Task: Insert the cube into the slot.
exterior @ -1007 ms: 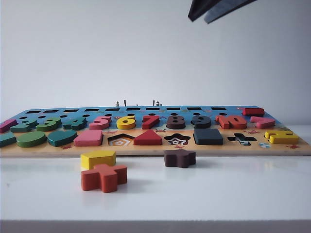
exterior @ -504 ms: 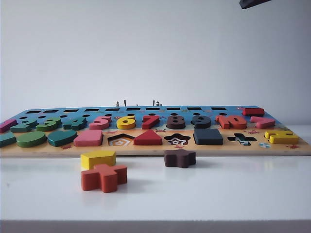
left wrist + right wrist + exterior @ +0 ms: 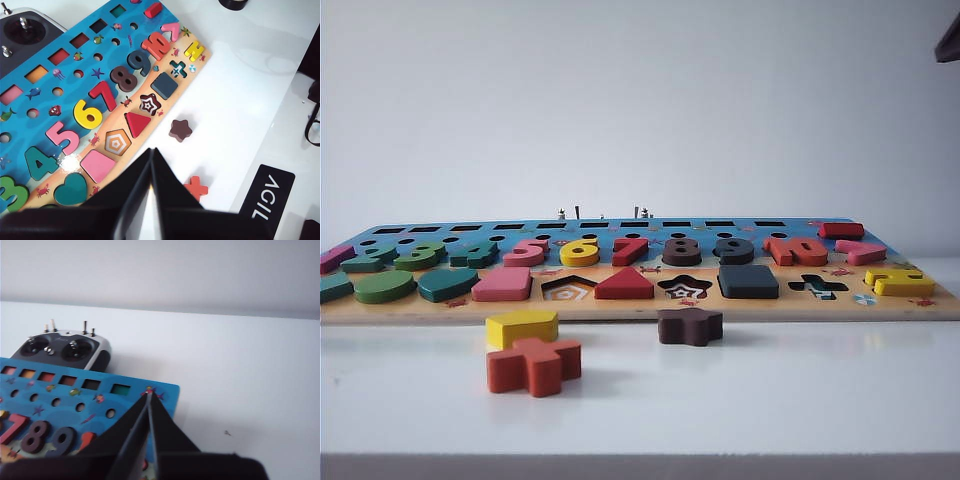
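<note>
Already the cube (image 3: pixel 748 281) sits flat in the slot, in the shape row along the front edge of the puzzle board (image 3: pixel 640 308), between the star-shaped recess (image 3: pixel 684 287) and the cross-shaped recess (image 3: pixel 817 286). It fills the square so fully that none of the floor shows, and its top stands slightly proud of the board, as the seated triangle and pink piece do. It is a matte, dark square block with rounded corners and has no long axis to line up.

The right gripper (image 3: pixel 149 405) is clenched on nothing, its black fingers meeting at a thin seam; it hangs over the board's far right corner, with the cube towards the board's front edge from it and outside its own view. In the exterior view only a dark sliver of that arm shows at the upper right edge. The left gripper (image 3: pixel 151 159) is likewise closed and empty, above the desk off the front edge, the cube well apart from it along the board. Neither arm looks nearer.

Judged from this, the insertion looks done

The brown star (image 3: pixel 690 325), yellow pentagon (image 3: pixel 521 326) and orange cross (image 3: pixel 533 364) lie loose on the white desk (image 3: pixel 820 400)
</note>
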Robot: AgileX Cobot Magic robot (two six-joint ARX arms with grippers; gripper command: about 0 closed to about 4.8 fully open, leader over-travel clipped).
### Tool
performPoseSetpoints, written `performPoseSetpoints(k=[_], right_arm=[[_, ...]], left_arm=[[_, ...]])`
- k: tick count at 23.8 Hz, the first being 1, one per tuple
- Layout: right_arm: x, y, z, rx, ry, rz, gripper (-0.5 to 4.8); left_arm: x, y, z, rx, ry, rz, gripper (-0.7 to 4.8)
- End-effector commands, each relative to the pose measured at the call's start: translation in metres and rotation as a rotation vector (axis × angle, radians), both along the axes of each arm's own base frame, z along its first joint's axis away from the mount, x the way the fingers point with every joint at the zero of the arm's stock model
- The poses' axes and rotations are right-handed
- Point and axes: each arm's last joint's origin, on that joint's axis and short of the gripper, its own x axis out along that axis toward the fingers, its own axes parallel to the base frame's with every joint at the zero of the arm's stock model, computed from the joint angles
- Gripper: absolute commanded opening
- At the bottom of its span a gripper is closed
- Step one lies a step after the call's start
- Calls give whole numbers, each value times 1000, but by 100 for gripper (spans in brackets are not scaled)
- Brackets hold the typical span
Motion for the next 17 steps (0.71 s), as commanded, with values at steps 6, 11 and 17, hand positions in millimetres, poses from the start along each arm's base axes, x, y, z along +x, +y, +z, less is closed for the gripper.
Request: performPoseSetpoints(k=[6, 11, 17], right_arm=[[-14, -26, -21, 42, -136, -159, -7], [-25, -37, -38, 55, -185, -240, -7], [-37, -46, -57, 77, -246, -317, -7]], left_arm=[[0, 0, 3, -11, -22, 2, 20], [-2, 7, 7, 3, -80, 76, 20], [-3, 28, 4, -72, -248, 246, 20]])
